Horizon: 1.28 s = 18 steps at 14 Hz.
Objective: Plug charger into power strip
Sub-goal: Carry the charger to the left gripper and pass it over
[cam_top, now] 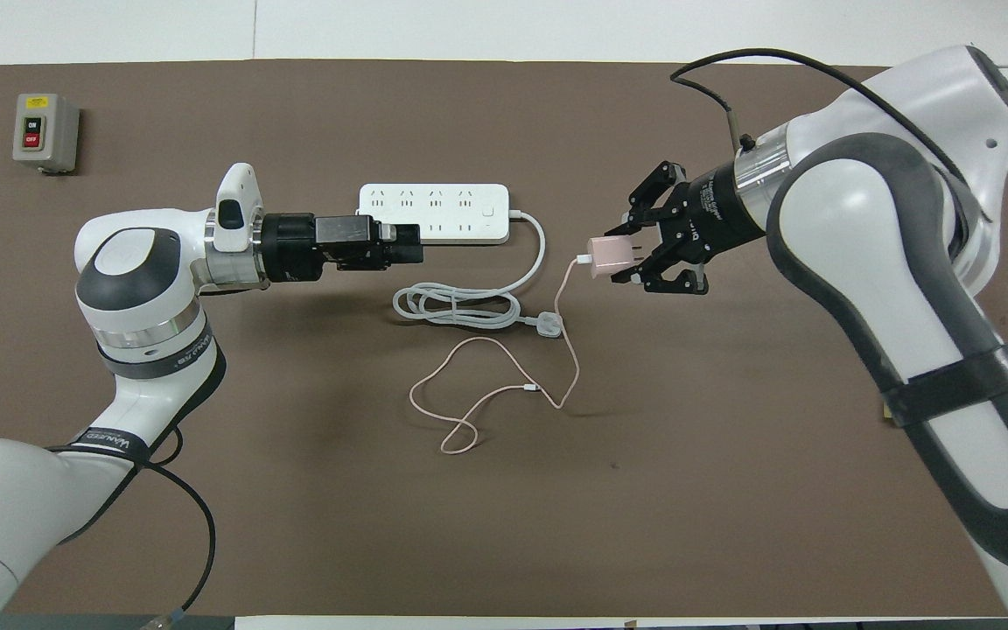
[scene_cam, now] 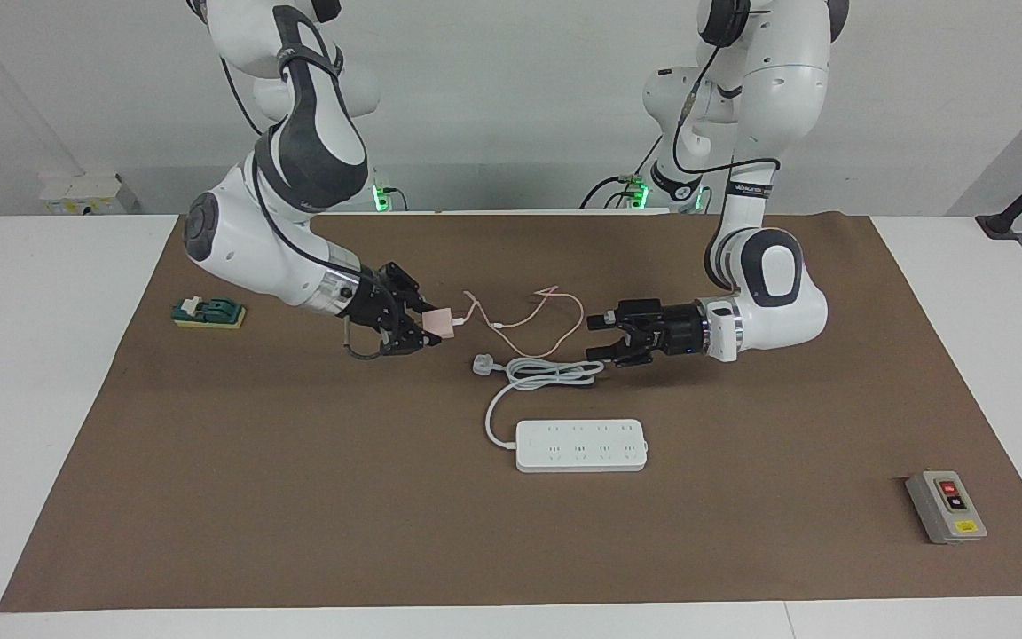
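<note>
The pale-pink charger point(scene_cam: 440, 323) is held above the brown mat in my right gripper point(scene_cam: 427, 325), which is shut on it; both also show in the overhead view, the charger point(cam_top: 607, 257) and the gripper point(cam_top: 625, 254). Its thin pink cable point(scene_cam: 533, 324) hangs down and loops on the mat point(cam_top: 486, 394). The white power strip point(scene_cam: 581, 445) lies flat, sockets up, farther from the robots than the cable point(cam_top: 434, 213). My left gripper point(scene_cam: 598, 335) is open and empty, held well higher than the strip's coiled white cord point(scene_cam: 555, 371), and overlaps the strip's near edge in the overhead view point(cam_top: 412, 245).
The cord's white plug point(scene_cam: 483, 363) lies on the mat beside the coil point(cam_top: 549, 325). A grey box with red and black buttons point(scene_cam: 946, 507) sits at the left arm's end, farthest from the robots. A green and yellow block point(scene_cam: 208, 312) sits at the right arm's end.
</note>
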Available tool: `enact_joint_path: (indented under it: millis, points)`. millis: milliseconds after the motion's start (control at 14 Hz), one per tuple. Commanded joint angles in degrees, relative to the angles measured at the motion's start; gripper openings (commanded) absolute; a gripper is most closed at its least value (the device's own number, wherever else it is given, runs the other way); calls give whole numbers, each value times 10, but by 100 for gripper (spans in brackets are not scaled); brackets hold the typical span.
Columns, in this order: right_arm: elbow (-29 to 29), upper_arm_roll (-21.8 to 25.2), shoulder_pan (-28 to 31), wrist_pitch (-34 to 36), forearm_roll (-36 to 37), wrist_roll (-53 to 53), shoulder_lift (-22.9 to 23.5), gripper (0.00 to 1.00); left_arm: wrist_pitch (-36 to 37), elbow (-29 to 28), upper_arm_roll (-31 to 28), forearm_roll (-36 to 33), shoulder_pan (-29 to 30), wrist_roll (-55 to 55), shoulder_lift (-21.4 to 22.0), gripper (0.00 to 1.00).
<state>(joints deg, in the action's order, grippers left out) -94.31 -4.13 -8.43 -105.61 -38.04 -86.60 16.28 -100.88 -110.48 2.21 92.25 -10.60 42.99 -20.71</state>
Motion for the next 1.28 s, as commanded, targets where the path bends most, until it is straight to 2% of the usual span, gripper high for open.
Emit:
enact_joint_path:
  millis: [0,214,570,1140,1211]
  points:
    - [4,0,-38,-39,-12,-39,2,0,9,5,-2,23,-35,25,-9,100]
    - [4,0,-75,-82,-12,-73,3,0,20,-1,1,24,-45,26,-7,100]
    - [2,1,-99,-111,-13,-84,4,0,35,-21,10,54,-51,22,1,100]
    - [2,0,-101,-111,-11,-84,4,0,7,-25,27,93,-59,-53,3,100]
    - [2,0,-100,-110,-11,-84,4,0,-3,-25,27,95,-60,-58,2,95]
